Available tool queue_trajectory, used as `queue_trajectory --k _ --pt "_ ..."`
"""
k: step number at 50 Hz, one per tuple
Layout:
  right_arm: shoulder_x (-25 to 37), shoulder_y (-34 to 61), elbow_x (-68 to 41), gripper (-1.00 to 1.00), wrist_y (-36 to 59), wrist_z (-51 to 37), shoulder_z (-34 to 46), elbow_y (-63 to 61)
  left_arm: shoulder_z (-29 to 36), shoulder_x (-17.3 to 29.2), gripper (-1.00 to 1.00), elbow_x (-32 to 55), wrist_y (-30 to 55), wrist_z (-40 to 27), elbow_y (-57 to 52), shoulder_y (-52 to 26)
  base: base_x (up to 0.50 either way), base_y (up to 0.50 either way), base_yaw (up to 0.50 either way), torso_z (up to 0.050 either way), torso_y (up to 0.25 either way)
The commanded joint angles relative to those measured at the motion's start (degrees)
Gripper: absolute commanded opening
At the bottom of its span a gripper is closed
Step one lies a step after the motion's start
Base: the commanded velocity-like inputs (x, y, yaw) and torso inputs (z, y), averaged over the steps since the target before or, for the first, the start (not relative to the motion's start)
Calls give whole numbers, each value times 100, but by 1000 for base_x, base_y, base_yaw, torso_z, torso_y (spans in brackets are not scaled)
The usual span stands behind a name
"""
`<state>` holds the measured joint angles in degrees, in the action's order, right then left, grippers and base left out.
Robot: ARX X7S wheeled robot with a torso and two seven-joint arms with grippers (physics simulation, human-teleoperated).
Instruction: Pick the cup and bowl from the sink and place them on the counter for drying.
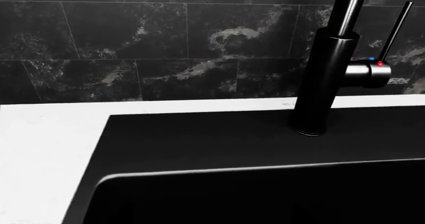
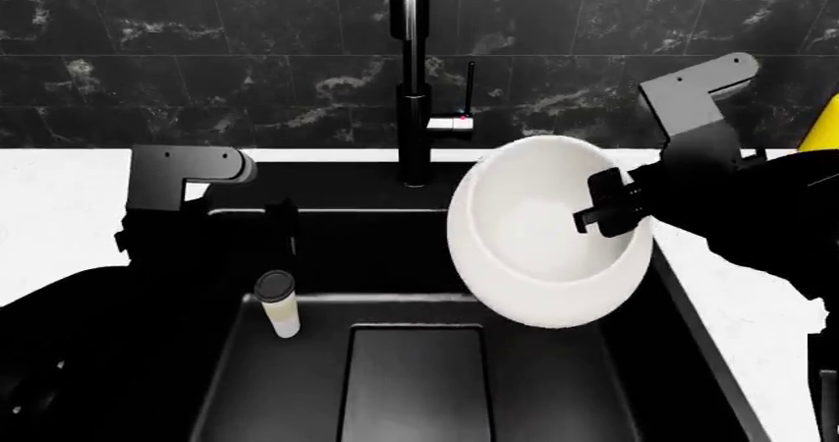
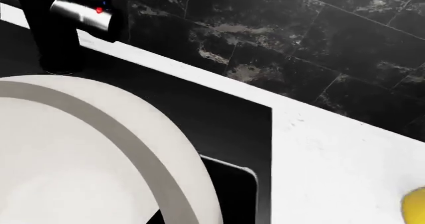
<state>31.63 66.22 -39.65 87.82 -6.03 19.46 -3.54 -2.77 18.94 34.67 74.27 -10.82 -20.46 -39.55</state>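
Item: the bowl (image 2: 544,241), large, white, glossy. It hung tilted above the sink (image 2: 393,255), at about 3 o'clock of the basin, its rim grasped by the right pincer (image 2: 614,208), whose jaws were clenched on the edge nearest the right tabletop (image 2: 734,304).

Item: the cup (image 2: 277,304), slim, cream, dark-rimmed. It stood upright inside the sink at about 9 o'clock, just beside the recessed drain panel (image 2: 413,378).

Item: the left pincer (image 2: 269,228). It hovered near the cup, toward 12 o'clock of it; whether released or clenched could not be told, the dark arm merging with the dark basin.

Item: the faucet (image 2: 415,79), at 12 o'clock, close to the lifted bowl.

Step in hand, by judgement: carrying the bowl out of the sink. The next move would call for swinging it toward 3 o'clock, clear of the faucet and sink wall, then levelling it over bare tabletop short of the yellow bottle (image 2: 823,123) before letting go.
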Motion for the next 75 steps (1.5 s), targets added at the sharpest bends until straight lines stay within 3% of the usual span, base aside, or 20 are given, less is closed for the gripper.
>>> queue_trajectory --k 1,9,26,33,42,58,69,75 --pt "598 19 -679 -100 91 -1267 -849 -104 -176 -30 100 154 -215 108 29 174 0 0 0 0 0" --pt "1021 -157 -907 -100 194 -1907 -1134 -101 -208 -27 100 186 -221 85 20 198 0 0 0 0 0" --pt "2480 -502 -3089 -100 147 -3629 -1350 44 -206 2 100 218 -297 70 25 281 0 0 0 0 0" --pt "2846 -1327 -3465 -100 -264 -4000 -2143 169 -209 -5 100 208 -396 74 60 379 0 0 0 0 0" --pt "3170 -2002 -3421 -100 -579 -4106 -2630 370 -141 52 100 154 -510 74 69 427 0 0 0 0 0" --pt "3919 -2115 -3131 -100 -364 -3831 -2090 577 -128 68 100 190 -545 60 86 484 0 0 0 0 0" --pt "3988 -1853 -2928 -100 -282 -3567 -1446 729 -119 87 100 221 -529 35 85 492 0 0 0 0 0" --pt "3928 -2260 -2998 -100 -534 -3549 -1524 752 -118 101 100 245 -531 32 60 540 0 0 0 0 0"
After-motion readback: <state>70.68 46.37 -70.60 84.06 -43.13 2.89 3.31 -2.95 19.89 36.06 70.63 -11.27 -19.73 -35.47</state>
